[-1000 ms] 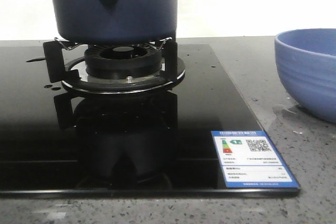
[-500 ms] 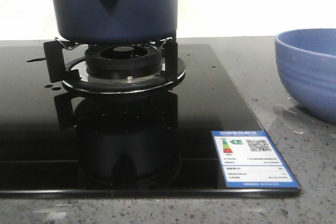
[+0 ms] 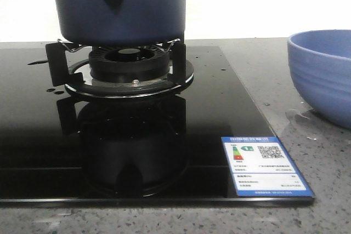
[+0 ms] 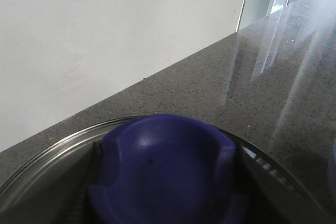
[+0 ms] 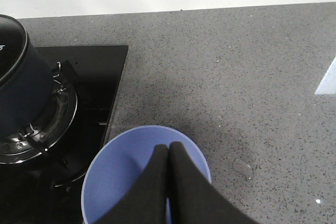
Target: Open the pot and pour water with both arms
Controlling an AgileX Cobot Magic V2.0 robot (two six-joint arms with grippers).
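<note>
The pot sits on the burner of a shiny black stove, toward the far left part of the grey speckled worktop. A light blue bowl stands on the worktop just beside the stove's right edge. A small wet patch of water lies by the bowl. A plain white wall runs behind. The right gripper is pressed closed above the bowl, empty. The left wrist view looks down on the pot's blue lid knob; I cannot tell how the left gripper stands.
</note>
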